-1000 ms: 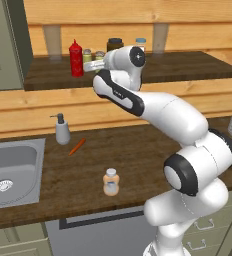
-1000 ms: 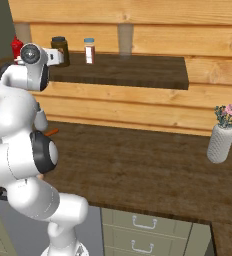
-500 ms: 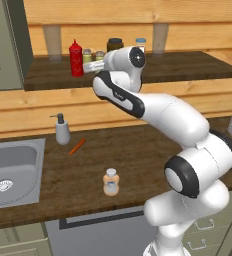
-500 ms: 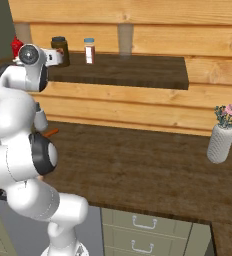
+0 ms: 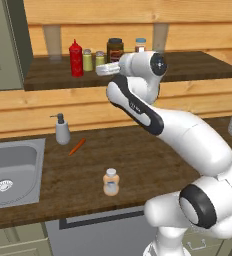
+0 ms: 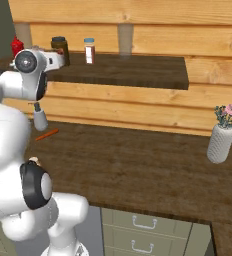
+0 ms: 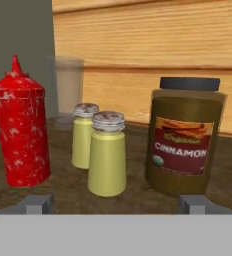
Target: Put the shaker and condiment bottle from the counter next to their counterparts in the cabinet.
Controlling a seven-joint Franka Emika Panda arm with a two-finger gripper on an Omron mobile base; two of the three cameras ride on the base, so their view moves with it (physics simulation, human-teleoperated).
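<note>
Fingers (image 7: 115, 205) stood wide apart at the front edge of the cabinet (image 5: 198, 65) shelf, their two grey tips low in the hand view with nothing between them gripped. One fingertip (image 7: 37, 204) sat left of the shaker (image 7: 107, 153) and the other to its right, in front of the dark brown cinnamon jar (image 7: 185, 142). That shaker stood upright on the shelf board, just beyond the tips and between their lines, free of both. Its paler twin shaker (image 7: 83, 135) stood just behind it and a little to the left, so close that the two seemed to touch. Left of the pair rose the red squeeze bottle (image 7: 22, 135), upright, near the grey-green door. In the left base view the shakers (image 5: 100, 59) stood between the red bottle and the brown jar, with the white-labelled blue-capped jar (image 5: 140, 45) farther right on the shelf.

Below, the condiment bottle (image 5: 110, 181) stood upright on the bench (image 5: 63, 175), near its front edge and well apart from the fingers. Farther back on the bench stood the grey soap dispenser (image 5: 62, 129) beside the steel sink (image 5: 13, 170), with a small orange carrot-like thing (image 5: 77, 146) lying just right of it. A white vase of flowers (image 6: 222, 137) stood at the far right.
</note>
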